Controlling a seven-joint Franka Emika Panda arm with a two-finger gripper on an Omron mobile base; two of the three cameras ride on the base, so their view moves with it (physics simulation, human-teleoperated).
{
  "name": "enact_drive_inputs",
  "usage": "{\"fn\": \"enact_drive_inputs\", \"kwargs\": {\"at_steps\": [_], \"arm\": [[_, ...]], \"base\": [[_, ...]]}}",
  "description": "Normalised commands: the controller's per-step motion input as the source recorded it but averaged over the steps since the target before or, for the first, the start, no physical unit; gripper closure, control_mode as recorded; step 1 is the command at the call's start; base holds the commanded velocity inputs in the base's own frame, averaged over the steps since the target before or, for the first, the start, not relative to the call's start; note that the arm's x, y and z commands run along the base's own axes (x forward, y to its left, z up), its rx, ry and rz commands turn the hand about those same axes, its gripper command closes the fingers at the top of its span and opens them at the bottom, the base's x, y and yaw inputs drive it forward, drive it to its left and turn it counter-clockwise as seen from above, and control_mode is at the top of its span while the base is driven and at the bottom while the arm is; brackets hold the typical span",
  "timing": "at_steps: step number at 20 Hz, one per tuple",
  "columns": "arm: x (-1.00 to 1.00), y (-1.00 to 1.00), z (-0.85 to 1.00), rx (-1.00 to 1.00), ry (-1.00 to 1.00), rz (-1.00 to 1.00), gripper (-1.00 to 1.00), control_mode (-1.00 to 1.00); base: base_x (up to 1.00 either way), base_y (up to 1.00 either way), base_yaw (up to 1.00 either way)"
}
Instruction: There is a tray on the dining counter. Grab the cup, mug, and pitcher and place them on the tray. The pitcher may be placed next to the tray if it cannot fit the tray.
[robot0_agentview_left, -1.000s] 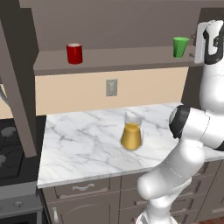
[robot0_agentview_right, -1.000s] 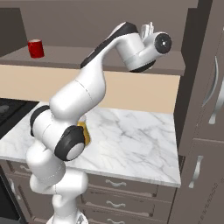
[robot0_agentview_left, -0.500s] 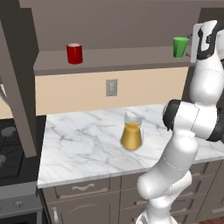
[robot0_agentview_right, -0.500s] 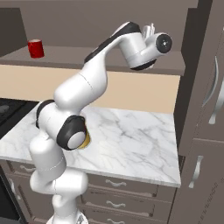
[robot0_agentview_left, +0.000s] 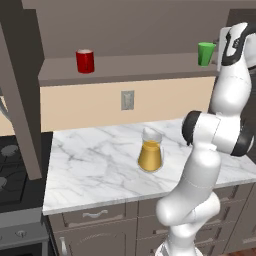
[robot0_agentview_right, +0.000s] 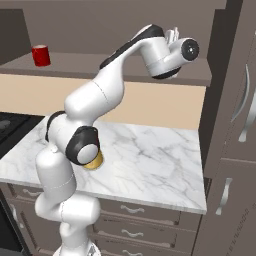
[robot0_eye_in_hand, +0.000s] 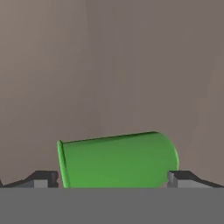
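Since one second ago, the gripper (robot0_eye_in_hand: 113, 180) is closing in on the cup (robot0_agentview_left: 205, 53) on the upper shelf (robot0_agentview_left: 125, 67), fingers spread wide, not yet around it; grasping is imminent.

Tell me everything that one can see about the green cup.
The green cup is small, plain and opaque, without a handle, tapered and wider at its rim. It stands upright on the brown shelf above the marble counter, near the shelf's right end, far from the red mug. The hand view looks at it side-on, beyond the open fingertips of the gripper; contact cannot be told.
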Motion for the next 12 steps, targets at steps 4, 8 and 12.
{"fn": "enact_drive_inputs", "kwargs": {"at_steps": [4, 8, 12], "arm": [[0.06, 0.0, 0.0, 0.0, 0.0, 0.0, -1.0, -1.0], [0.11, 0.0, -0.07, -0.02, 0.0, 0.0, -1.0, -1.0], [0.09, 0.0, -0.04, -0.02, 0.0, 0.01, -1.0, -1.0]], "base": [[0.0, 0.0, 0.0], [0.0, 0.0, 0.0], [0.0, 0.0, 0.0]]}}
